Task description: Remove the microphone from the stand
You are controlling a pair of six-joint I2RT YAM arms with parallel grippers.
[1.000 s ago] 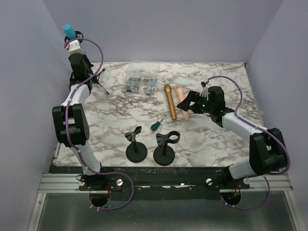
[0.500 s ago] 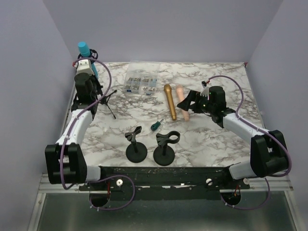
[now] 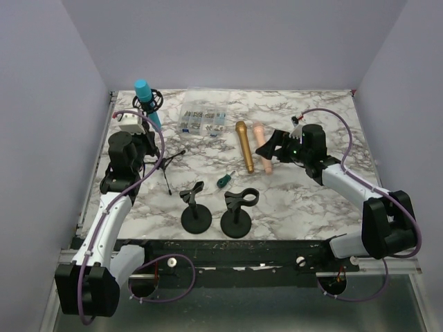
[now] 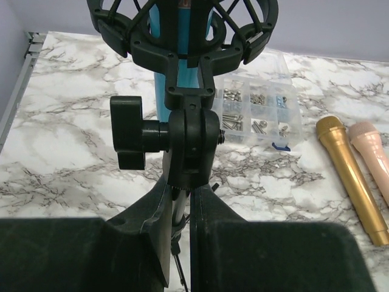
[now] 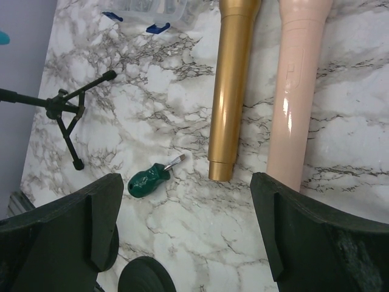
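A blue microphone (image 3: 145,96) sits in a black shock mount (image 3: 155,99) on a small black tripod stand (image 3: 168,171). My left gripper (image 3: 141,148) is shut on the stand's pole just under the mount and holds it upright at the table's left side. In the left wrist view the mount (image 4: 182,36) and its knob joint (image 4: 188,143) rise above my left gripper (image 4: 181,210), with the blue microphone (image 4: 177,91) behind. My right gripper (image 3: 271,146) is open and empty beside the two loose microphones. The right wrist view shows the tripod's legs (image 5: 67,112).
A gold microphone (image 3: 244,145) and a pink microphone (image 3: 262,151) lie at the centre right. A clear parts box (image 3: 203,119) sits at the back. A green screwdriver (image 3: 223,180) and two round-base clip stands (image 3: 196,211) (image 3: 237,214) are near the front.
My left arm has carried the stand and blue microphone from the far left corner rightward and nearer. The right arm has not moved.
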